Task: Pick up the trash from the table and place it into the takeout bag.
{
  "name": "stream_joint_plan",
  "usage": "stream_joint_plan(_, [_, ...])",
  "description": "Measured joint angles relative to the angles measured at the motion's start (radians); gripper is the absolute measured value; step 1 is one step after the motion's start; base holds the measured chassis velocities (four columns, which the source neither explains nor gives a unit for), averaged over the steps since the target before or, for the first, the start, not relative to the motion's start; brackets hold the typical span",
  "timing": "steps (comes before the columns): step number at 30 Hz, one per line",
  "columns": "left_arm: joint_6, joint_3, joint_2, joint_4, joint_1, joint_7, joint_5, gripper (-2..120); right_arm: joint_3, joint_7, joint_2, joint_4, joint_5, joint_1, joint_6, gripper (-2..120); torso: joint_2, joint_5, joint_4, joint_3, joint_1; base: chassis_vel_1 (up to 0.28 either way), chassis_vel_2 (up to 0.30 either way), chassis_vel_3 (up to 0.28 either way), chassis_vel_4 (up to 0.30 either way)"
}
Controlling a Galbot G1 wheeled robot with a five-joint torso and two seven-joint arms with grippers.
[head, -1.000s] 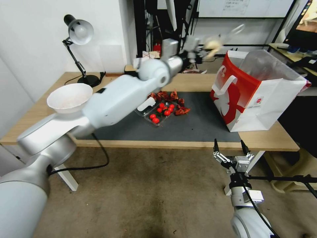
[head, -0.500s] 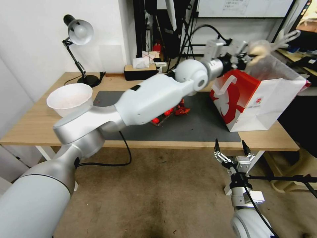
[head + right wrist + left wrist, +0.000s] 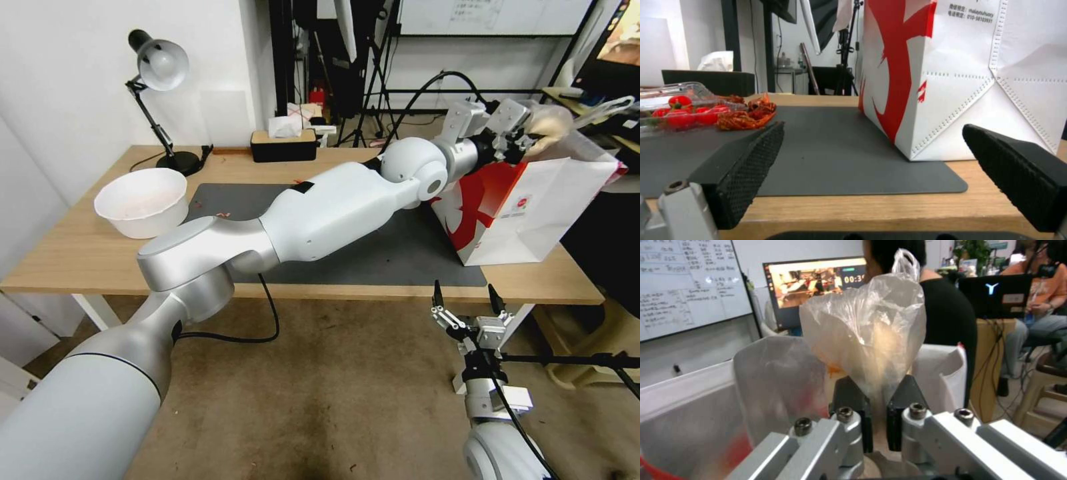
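Note:
My left gripper [image 3: 528, 135] is shut on the neck of a small clear bag [image 3: 552, 122] with a beige lump inside, a piece of the trash. It holds the bag over the open top of the red-and-white takeout bag [image 3: 533, 213], which stands at the right end of the table [image 3: 67, 253]. In the left wrist view the clear bag [image 3: 871, 330] is pinched in the left gripper [image 3: 879, 400], with the takeout bag's plastic liner [image 3: 773, 380] just behind. My right gripper [image 3: 465, 300] is open just in front of the table's front edge; in its own view it [image 3: 880, 173] faces the takeout bag [image 3: 978, 76].
A big white bowl [image 3: 141, 200] sits at the table's left, with a desk lamp [image 3: 157, 67] and a black tissue box [image 3: 283, 143] behind. A clear tray of tomatoes [image 3: 680, 106] and red shells [image 3: 746, 113] lie on the dark mat [image 3: 831, 143].
My left arm has swung right with the clear bag, from above the back of the table to over the takeout bag's mouth. It now covers the tomato tray. The right arm is still.

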Motion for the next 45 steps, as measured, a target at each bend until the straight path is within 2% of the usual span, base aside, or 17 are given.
stream_joint_plan(5, [-0.002,0.000,0.001,-0.001,0.004,-0.017,0.002,23,-0.003,-0.001,0.002,-0.002,-0.001,0.002,0.000,100,0.000,0.0000,0.0000,0.000,0.000,0.000,0.000,0.000,0.000])
stream_joint_plan(7, [-0.002,-0.001,0.002,-0.001,0.007,-0.020,0.002,34,-0.002,-0.001,0.000,-0.002,-0.001,0.003,0.000,100,0.000,0.0000,0.0000,0.000,0.000,0.000,0.000,0.000,0.000])
stream_joint_plan(9, [-0.002,-0.002,0.002,-0.001,0.008,-0.020,0.003,38,-0.002,-0.001,-0.001,-0.002,-0.001,0.003,0.000,100,0.000,0.0000,0.0000,0.000,0.000,0.000,0.000,0.000,0.000])
stream_joint_plan(11, [-0.002,-0.005,0.003,-0.003,0.007,-0.022,0.003,50,-0.001,-0.001,-0.002,-0.001,-0.001,0.002,0.000,100,0.000,-0.0001,0.0000,0.000,0.000,0.000,0.000,0.000,0.000])
stream_joint_plan(17, [-0.002,-0.007,0.003,-0.010,0.001,-0.022,0.002,66,0.000,-0.001,-0.002,0.000,-0.001,0.002,0.000,100,0.000,0.0000,-0.0001,0.000,0.000,0.000,0.000,0.000,0.000])
stream_joint_plan(19, [-0.002,-0.016,0.003,-0.013,0.000,-0.024,0.003,78,0.000,-0.001,-0.002,0.003,-0.001,0.003,0.000,100,0.000,-0.0001,-0.0001,0.000,0.000,0.000,0.000,0.000,0.000])
stream_joint_plan(21, [-0.002,-0.022,0.003,-0.014,0.000,-0.025,0.003,81,0.000,-0.001,-0.003,0.003,-0.001,0.003,0.000,100,0.000,0.0000,-0.0001,0.000,0.000,0.000,0.000,0.000,0.000])
stream_joint_plan(23, [-0.001,-0.059,0.005,-0.014,0.000,-0.035,0.003,93,0.001,-0.001,-0.006,0.003,0.000,0.002,0.000,100,0.000,0.0000,-0.0002,0.000,0.000,0.000,0.000,0.000,0.000])
stream_joint_plan(29, [0.005,-0.111,0.055,-0.027,-0.009,-0.042,-0.009,99,0.001,0.000,-0.012,0.003,0.001,0.002,0.000,100,0.000,-0.0001,-0.0001,0.000,0.000,0.000,0.000,0.000,0.000])
stream_joint_plan(31, [0.005,-0.120,0.111,-0.052,-0.005,-0.042,-0.014,100,0.001,0.000,-0.015,0.003,0.001,0.003,0.000,100,0.000,-0.0002,-0.0001,0.000,0.000,0.000,0.000,0.000,0.000])
stream_joint_plan(33, [0.005,-0.123,0.127,-0.058,0.000,-0.042,-0.014,100,0.001,0.000,-0.016,0.003,0.002,0.003,0.000,100,0.000,-0.0003,-0.0001,0.000,0.000,0.000,0.000,0.000,0.000])
stream_joint_plan(35, [0.003,-0.148,0.201,-0.081,0.035,-0.043,-0.008,100,0.000,0.000,-0.019,0.003,0.002,0.004,-0.002,100,0.000,-0.0004,-0.0002,0.000,0.000,0.000,0.000,0.000,0.000])
stream_joint_plan(36, [0.003,-0.148,0.201,-0.081,0.035,-0.043,-0.008,100,0.000,0.000,-0.019,0.003,0.002,0.004,-0.002,100,0.000,-0.0004,-0.0002,0.000,0.000,0.000,0.000,0.000,0.000])
stream_joint_plan(38, [0.001,-0.176,0.259,-0.099,0.066,-0.043,0.002,100,-0.002,0.001,-0.021,0.003,0.003,0.005,-0.002,100,0.000,-0.0004,0.0000,0.000,0.000,0.000,0.000,0.000,0.000])
stream_joint_plan(41, [0.000,-0.183,0.271,-0.103,0.073,-0.043,0.005,100,-0.003,0.001,-0.021,0.003,0.003,0.005,-0.003,100,0.000,-0.0005,0.0002,0.000,0.000,0.000,0.000,0.000,0.000])
stream_joint_plan(43, [-0.006,-0.273,0.365,-0.134,0.148,-0.043,0.057,100,-0.008,0.000,-0.022,0.001,0.003,0.008,-0.005,100,0.000,-0.0007,0.0002,0.000,0.000,0.000,0.000,0.000,0.000])
stream_joint_plan(45, [-0.009,-0.301,0.388,-0.143,0.168,-0.042,0.074,100,-0.009,-0.001,-0.023,0.000,0.002,0.008,-0.006,100,0.000,-0.0008,0.0000,0.000,0.000,0.000,0.000,0.000,0.000])
